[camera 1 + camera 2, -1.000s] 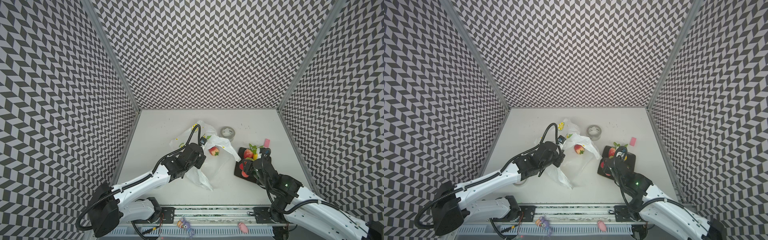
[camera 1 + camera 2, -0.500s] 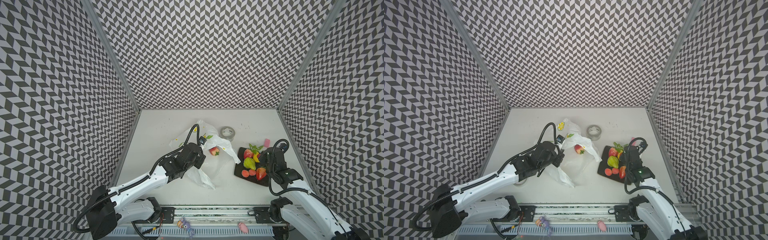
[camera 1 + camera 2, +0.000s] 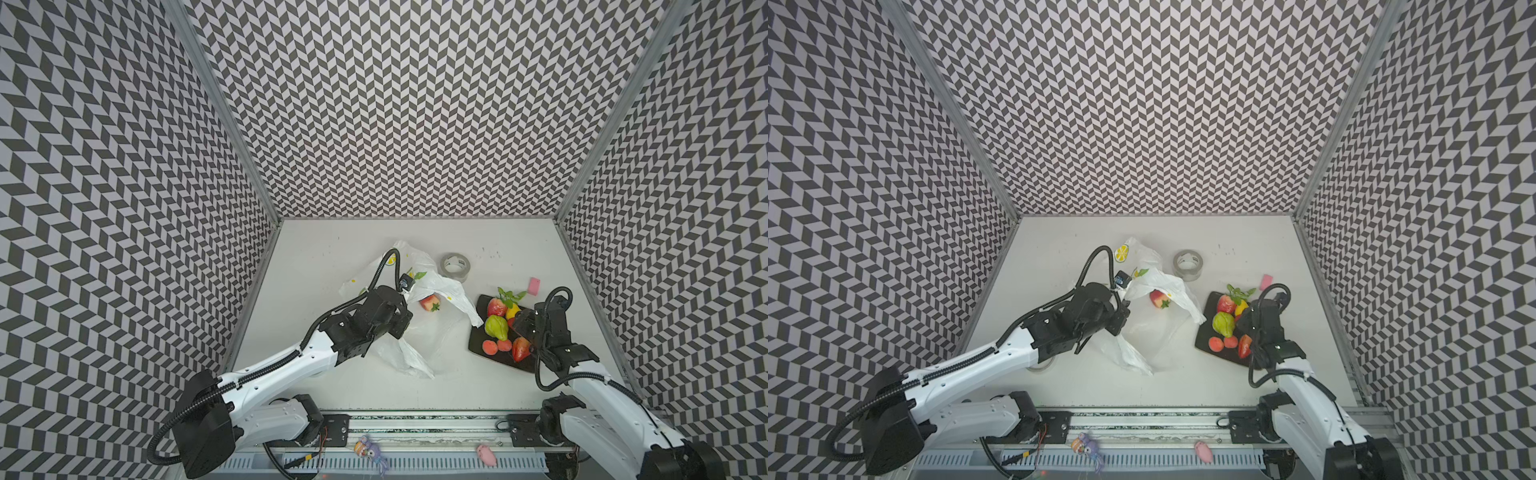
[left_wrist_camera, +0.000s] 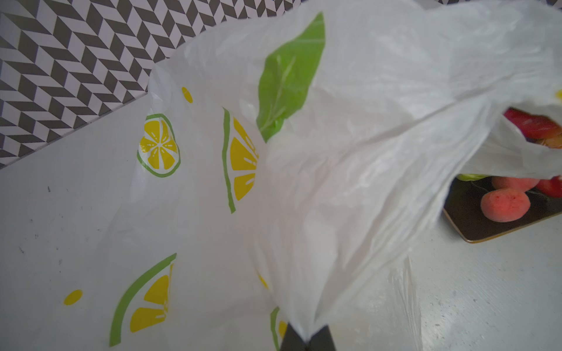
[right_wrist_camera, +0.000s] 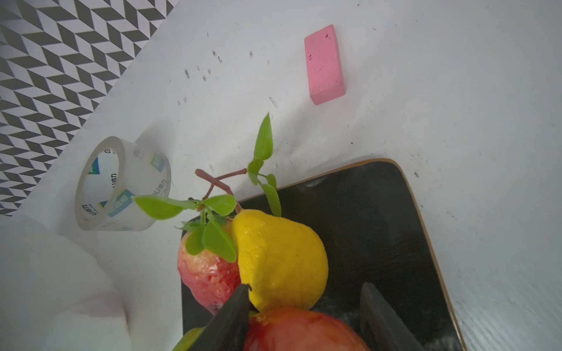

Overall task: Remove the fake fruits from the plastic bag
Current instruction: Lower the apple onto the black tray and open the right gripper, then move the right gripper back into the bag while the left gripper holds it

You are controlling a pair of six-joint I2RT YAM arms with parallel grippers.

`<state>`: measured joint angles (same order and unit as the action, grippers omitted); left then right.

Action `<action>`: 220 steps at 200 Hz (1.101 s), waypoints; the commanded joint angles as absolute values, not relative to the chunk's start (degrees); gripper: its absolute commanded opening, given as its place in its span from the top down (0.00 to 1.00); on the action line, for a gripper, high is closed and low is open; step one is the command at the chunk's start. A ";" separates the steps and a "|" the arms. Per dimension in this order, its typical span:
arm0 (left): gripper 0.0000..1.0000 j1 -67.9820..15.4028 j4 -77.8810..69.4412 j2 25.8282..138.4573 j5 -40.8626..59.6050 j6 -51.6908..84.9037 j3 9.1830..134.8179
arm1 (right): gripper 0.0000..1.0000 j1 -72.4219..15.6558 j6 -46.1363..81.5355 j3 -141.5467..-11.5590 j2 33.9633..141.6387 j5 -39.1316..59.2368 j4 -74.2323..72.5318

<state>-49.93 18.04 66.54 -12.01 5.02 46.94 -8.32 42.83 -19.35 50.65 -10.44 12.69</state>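
The right gripper (image 5: 304,287) has drawn back over the black tray (image 5: 365,218) at 4 o'clock, claw apart around another of the fake fruits (image 3: 496,326); the left gripper (image 4: 307,337) stays clamped on the plastic bag (image 3: 440,286) mid-table, one red fruit (image 3: 430,302) still in its mouth.

**Much of the Scene Lay Out of Sight**

In the left wrist view only the dark tips of the left gripper (image 4: 307,340) showed. They were cut off by the picture's edge, with the plastic bag (image 4: 334,182) bunched between them. The bag's folds hid most of the bagged fruit (image 4: 530,126) and part of the black tray (image 4: 498,231), which the edge also cut. In both top views the left gripper's fingers were hidden beneath its wrist. In the right wrist view the edge cut off the right gripper (image 5: 304,287) and the red fruit (image 5: 301,331) between its fingers. Whether they touched could not be told. The small figures (image 3: 371,448) on the front rail were too small to make out.
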 commanded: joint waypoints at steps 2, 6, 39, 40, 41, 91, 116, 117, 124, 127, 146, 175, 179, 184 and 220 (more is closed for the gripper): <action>1.00 -49.88 17.61 66.65 -11.16 5.34 47.97 | 0.36 -7.59 42.85 -18.89 49.53 -9.74 9.49; 1.00 -49.84 17.60 66.69 -11.16 5.39 47.99 | 0.34 -7.47 42.82 -18.96 49.07 -9.71 9.73; 1.00 -49.83 17.62 67.06 -10.99 5.71 48.34 | 0.20 -6.72 41.63 -20.86 46.55 -10.72 12.32; 1.00 -49.83 17.60 67.06 -10.99 5.71 48.34 | 0.20 -6.70 41.56 -20.93 46.52 -10.72 12.40; 1.00 -49.83 17.59 67.10 -10.99 5.67 48.34 | 0.20 -6.69 41.52 -21.01 46.42 -10.68 12.49; 1.00 -49.83 17.76 67.57 -10.90 5.70 48.82 | 0.11 -6.25 40.47 -22.56 43.32 -12.19 15.15; 1.00 -49.84 17.81 67.94 -10.90 5.70 48.95 | 0.13 -5.66 40.86 -21.98 42.88 -12.30 15.07; 1.00 -49.84 17.78 67.94 -10.90 5.71 48.95 | 0.13 -5.64 40.82 -21.93 42.93 -12.26 15.05; 1.00 -49.84 17.89 68.03 -10.92 5.71 49.05 | 0.13 -5.45 40.89 -21.73 43.06 -12.12 14.99; 1.00 -49.83 17.85 68.03 -10.90 5.71 49.04 | 0.13 -5.38 40.96 -21.71 43.10 -12.09 15.02; 1.00 -49.84 17.84 68.03 -10.82 5.69 49.09 | 0.14 -5.30 40.65 -22.48 42.29 -13.01 16.42; 1.00 -49.83 17.59 67.93 -10.13 5.89 49.05 | 0.19 -5.27 36.28 -26.76 37.61 -10.01 19.09; 1.00 -49.83 17.50 67.93 -10.03 5.84 49.04 | 0.20 -5.36 36.00 -27.46 37.06 -8.39 19.40; 1.00 -49.83 17.41 67.94 -9.93 5.97 49.09 | 0.23 -5.37 35.76 -28.33 36.32 -6.01 19.66; 1.00 -49.83 16.84 68.25 -9.56 6.20 49.31 | 0.37 -13.86 36.68 -34.46 35.53 4.74 24.95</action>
<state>-49.93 18.02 67.90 -10.59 5.69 46.96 -7.22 37.10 -31.14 36.84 -2.94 22.48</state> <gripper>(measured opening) 0.047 0.654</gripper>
